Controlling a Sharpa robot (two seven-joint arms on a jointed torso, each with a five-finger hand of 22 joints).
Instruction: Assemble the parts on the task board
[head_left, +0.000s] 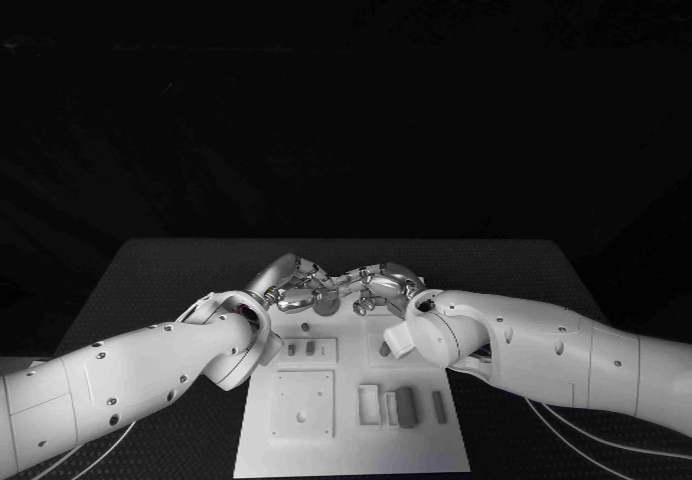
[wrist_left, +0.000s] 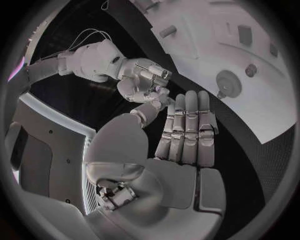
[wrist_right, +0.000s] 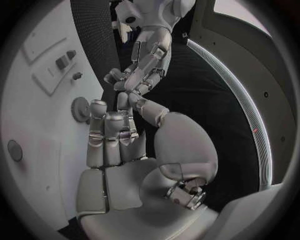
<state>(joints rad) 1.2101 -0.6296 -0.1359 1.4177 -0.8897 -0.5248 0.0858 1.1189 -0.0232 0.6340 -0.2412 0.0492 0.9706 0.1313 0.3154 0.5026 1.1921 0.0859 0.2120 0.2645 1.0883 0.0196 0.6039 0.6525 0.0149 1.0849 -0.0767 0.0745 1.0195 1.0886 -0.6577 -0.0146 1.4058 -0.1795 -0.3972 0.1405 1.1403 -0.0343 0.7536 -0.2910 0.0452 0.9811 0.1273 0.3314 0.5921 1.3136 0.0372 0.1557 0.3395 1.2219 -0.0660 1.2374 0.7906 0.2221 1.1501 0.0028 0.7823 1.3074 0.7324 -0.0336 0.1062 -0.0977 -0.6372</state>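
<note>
The white task board (head_left: 353, 445) lies in the middle of the table. On it are a plate with holes (head_left: 303, 405), two small pegs (head_left: 300, 349) and several grey and white bars (head_left: 408, 408). My left hand (head_left: 293, 283) and right hand (head_left: 381, 286) meet fingertip to fingertip above the board's far end. In the left wrist view my left hand (wrist_left: 181, 135) has straight fingers and its thumb reaches my right hand (wrist_left: 145, 80). The right wrist view shows my right hand (wrist_right: 119, 145) touching my left hand (wrist_right: 140, 65). Any part between the fingertips is hidden.
A round gear (wrist_right: 80, 109) sits in the board (wrist_right: 31, 115) beside my right hand and appears as the gear (wrist_left: 228, 82) on the board (wrist_left: 206, 35). Grey pieces (wrist_right: 62, 61) stand in a board recess. Black table (head_left: 159, 270) surrounds the board.
</note>
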